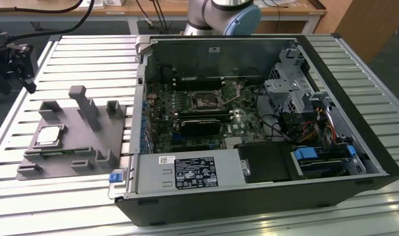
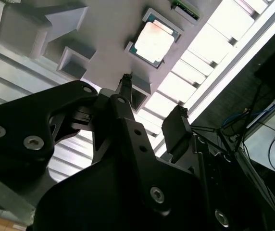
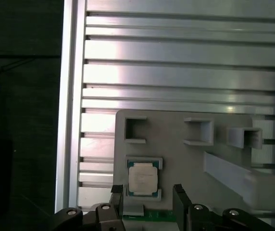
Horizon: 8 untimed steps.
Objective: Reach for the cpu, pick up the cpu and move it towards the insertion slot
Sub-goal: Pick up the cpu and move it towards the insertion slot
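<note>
The cpu [image 1: 49,135], a small silver square chip, lies flat in a recess of the grey fixture plate [image 1: 75,152] at the exterior view's left. In the first wrist view the cpu [image 3: 143,177] sits just off my fingertips, and the cpu [image 2: 154,41] also appears in the second wrist view. My gripper [image 1: 23,69] hangs above the table beyond the fixture, apart from the chip. The gripper [image 3: 148,197] is open with nothing between its black fingers [image 2: 177,122]. The insertion slot [image 1: 204,101] is a square black socket on the motherboard inside the open case.
The open computer case [image 1: 356,123] lies on a slatted aluminium table [image 1: 87,54], with a power supply [image 1: 186,172] at its near side. Upright grey blocks [image 1: 87,105] rise from the fixture beside the chip. A green board edge [image 3: 147,215] lies next to the chip's recess.
</note>
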Tool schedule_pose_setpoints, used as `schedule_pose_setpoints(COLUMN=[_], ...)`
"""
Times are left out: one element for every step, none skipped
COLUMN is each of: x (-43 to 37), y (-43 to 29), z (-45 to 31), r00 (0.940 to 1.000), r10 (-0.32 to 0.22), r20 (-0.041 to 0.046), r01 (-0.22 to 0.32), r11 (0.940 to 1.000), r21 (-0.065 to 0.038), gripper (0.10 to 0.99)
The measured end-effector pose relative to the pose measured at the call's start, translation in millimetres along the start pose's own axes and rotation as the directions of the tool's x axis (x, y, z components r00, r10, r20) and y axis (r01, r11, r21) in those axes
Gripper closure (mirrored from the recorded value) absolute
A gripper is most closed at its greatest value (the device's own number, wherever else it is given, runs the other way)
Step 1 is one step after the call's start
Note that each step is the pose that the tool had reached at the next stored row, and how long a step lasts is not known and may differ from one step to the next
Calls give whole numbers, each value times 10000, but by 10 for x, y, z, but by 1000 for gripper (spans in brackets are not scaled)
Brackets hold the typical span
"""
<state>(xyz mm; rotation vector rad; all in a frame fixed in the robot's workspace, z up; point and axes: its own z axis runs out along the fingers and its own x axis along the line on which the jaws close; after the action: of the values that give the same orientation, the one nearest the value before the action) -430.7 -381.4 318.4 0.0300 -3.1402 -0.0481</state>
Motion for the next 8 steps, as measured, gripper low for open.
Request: schedule_pose_setpoints(x=[0, 0, 0, 0, 0, 0, 0, 0], y=[0, -1, -1, -1, -2, -2, -3, -3], z=[13, 26, 40, 53, 66, 78, 90, 100], r00=[10000, 10000, 10000, 10000, 10000, 10000, 10000, 10000], r10=[0, 0, 0, 0, 0, -1, 0, 0], r20=[-1, 0, 0, 1, 1, 1, 0, 0], r01=[0, 0, 0, 0, 0, 1, 0, 0], r11=[10000, 10000, 10000, 10000, 10000, 10000, 10000, 10000], r21=[0, 0, 0, 0, 0, -1, 0, 0], gripper=[557, 557, 557, 557, 557, 557, 557, 557])
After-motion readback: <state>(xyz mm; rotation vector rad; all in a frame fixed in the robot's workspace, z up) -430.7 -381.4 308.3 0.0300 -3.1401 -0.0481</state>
